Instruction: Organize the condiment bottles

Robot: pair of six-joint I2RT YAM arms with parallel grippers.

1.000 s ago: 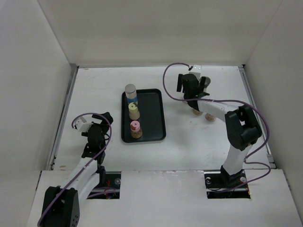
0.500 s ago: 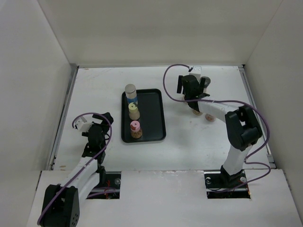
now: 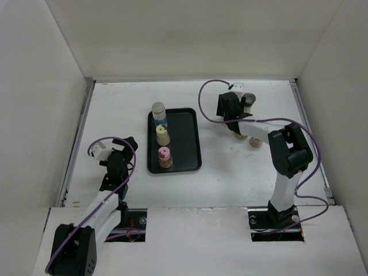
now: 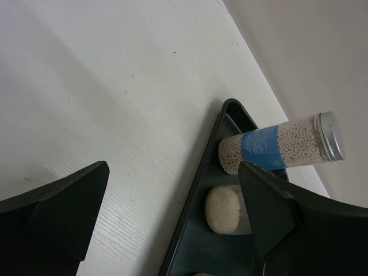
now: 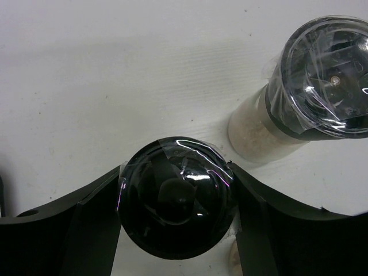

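Three bottles [image 3: 163,135] line the left side of the tray [image 3: 185,144]; right of it, other bottles [image 3: 255,142] stand on the worktop [image 3: 115,115], one bottle [image 5: 175,213] within the right claw [image 5: 175,172].

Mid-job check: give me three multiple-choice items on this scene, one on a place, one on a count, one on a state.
1. The pink-capped bottle stands: A at the near end of the tray; B at its far end; C off it.
2. Bottles on the tray: A two; B three; C five.
3. The right gripper: A open over bare table; B shut on the black-capped bottle; C gripping the tray.
Key: 1A, it is closest to the arm bases; 2B, blue-labelled bottle, cream-capped bottle, pink-capped one; 3B, fingers hug its cap on both sides.
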